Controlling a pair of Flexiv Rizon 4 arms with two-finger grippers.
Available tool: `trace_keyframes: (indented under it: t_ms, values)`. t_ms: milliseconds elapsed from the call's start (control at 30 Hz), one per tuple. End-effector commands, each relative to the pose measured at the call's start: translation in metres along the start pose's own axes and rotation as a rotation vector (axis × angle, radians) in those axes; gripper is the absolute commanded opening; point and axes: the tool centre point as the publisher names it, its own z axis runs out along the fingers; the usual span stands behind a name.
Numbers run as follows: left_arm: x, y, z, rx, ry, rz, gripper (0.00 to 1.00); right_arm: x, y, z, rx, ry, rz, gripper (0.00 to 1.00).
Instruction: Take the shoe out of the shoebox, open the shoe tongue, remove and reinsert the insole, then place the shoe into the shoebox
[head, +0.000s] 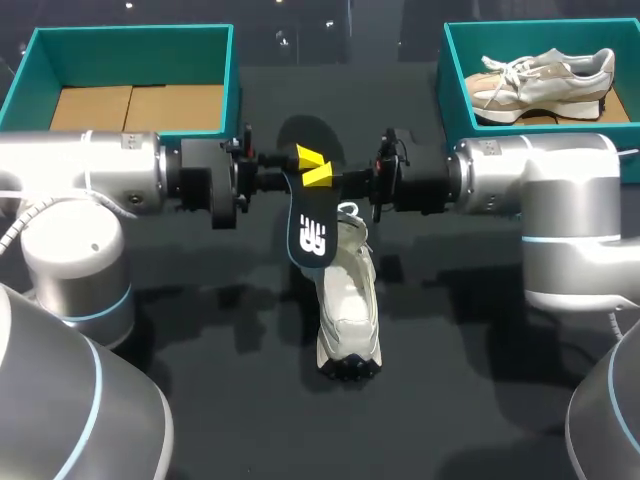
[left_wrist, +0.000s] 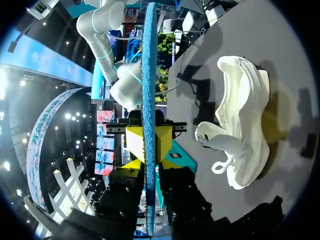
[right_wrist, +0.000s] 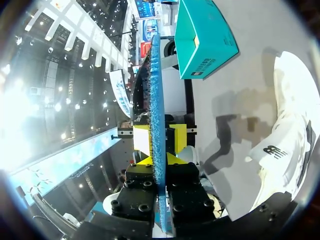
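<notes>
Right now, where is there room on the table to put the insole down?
Bare table lies on either side of the white shoe, toward the near edge. The left box is empty too. Crowded: the middle, where left gripper and right gripper hold the insole above it, and the right box, with another shoe.

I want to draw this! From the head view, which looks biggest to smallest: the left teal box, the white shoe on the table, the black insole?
1. left teal box: largest.
2. white shoe and black insole look about alike; the insole is held up nearer the camera, so unranked.
</notes>
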Motion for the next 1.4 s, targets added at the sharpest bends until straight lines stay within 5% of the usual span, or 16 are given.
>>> trace_keyframes:
  t_ms: [33, 167, 233, 300, 600, 767, 1167, 1400]
  values:
    - [0.001, 0.0, 0.003, -0.001, -0.003, 0.003, 0.0, -0.002, 0.0, 0.002, 0.002, 0.001, 0.001, 0.0]
    - [0.0, -0.002, 0.004, 0.003, -0.008, 0.002, 0.0, -0.003, 0.0, -0.001, 0.0, 0.008, 0.002, 0.0]
    - [0.001, -0.003, 0.004, 0.004, -0.008, 0.001, 0.0, -0.004, -0.001, -0.004, 0.001, 0.016, -0.005, 0.42]
    - [-0.001, -0.004, 0.002, 0.006, -0.006, 0.004, 0.0, -0.004, -0.004, -0.012, 0.009, 0.024, -0.03, 1.0]
    - [-0.015, -0.006, -0.015, -0.005, -0.011, 0.005, 0.0, 0.004, -0.02, -0.064, 0.03, -0.017, -0.174, 1.0]
    - [-0.02, -0.017, -0.024, -0.009, -0.004, -0.012, 0.0, 0.001, -0.026, -0.096, 0.125, -0.087, -0.323, 1.0]
    - [-0.033, -0.04, -0.04, -0.025, 0.018, -0.005, 0.0, 0.001, -0.026, -0.096, 0.125, -0.087, -0.323, 1.0]
    - [-0.04, -0.056, -0.048, -0.012, -0.002, -0.105, 0.0, -0.005, -0.04, -0.123, 0.332, -0.37, -0.622, 1.0]
